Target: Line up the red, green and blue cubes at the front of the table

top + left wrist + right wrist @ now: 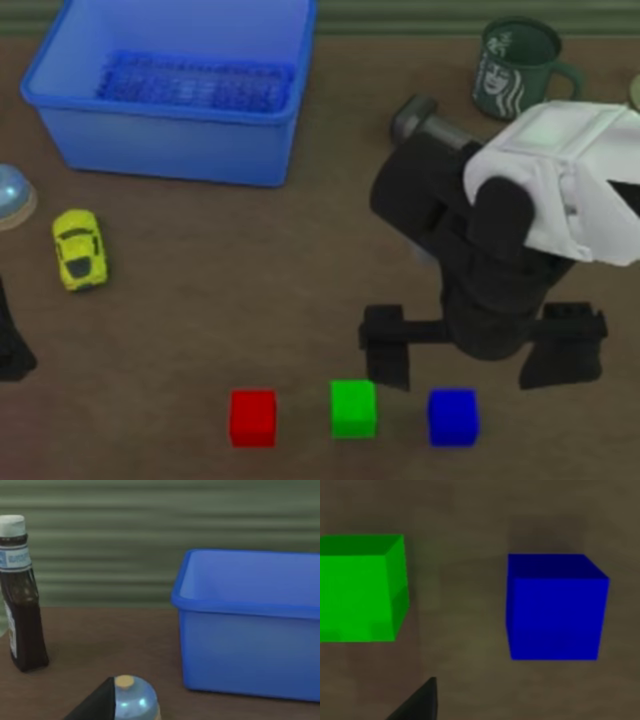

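Observation:
Three cubes stand in a row near the table's (250, 300) front edge: the red cube (252, 416) on the left, the green cube (353, 407) in the middle, the blue cube (453, 416) on the right. My right gripper (470, 372) hovers open just behind and above the blue cube, holding nothing. In the right wrist view the green cube (362, 587) and blue cube (555, 607) rest apart on the table, past one dark fingertip (420, 702). My left arm (8, 345) is parked at the left edge, one finger (97, 705) showing beside the bell.
A large blue bin (170, 140) stands at the back left, a yellow toy car (79, 250) and a silver bell (12, 195) at the left. A green mug (515, 70) is at the back right. A dark sauce bottle (20, 595) shows in the left wrist view.

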Tool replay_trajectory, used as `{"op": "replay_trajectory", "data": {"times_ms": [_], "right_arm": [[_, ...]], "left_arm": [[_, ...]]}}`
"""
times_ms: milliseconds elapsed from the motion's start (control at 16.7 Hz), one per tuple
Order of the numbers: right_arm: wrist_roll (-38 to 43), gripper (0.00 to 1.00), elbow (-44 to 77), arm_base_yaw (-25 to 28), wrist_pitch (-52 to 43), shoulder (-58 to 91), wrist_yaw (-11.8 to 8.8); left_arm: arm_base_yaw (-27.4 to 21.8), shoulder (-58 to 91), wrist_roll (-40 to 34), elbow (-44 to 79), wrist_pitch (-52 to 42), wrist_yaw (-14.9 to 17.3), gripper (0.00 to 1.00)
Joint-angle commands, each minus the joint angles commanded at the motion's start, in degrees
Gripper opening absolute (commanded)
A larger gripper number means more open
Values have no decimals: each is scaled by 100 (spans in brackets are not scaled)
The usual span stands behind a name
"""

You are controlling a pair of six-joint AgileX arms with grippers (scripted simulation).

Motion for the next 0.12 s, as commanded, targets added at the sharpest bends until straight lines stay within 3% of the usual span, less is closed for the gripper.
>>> {"op": "replay_trajectory", "data": {"times_ms": [120], "right_arm": [[-7,100,59,-1,-81,-53,2]], "left_arm": [[0,0,0,0,0,0,100]]}}
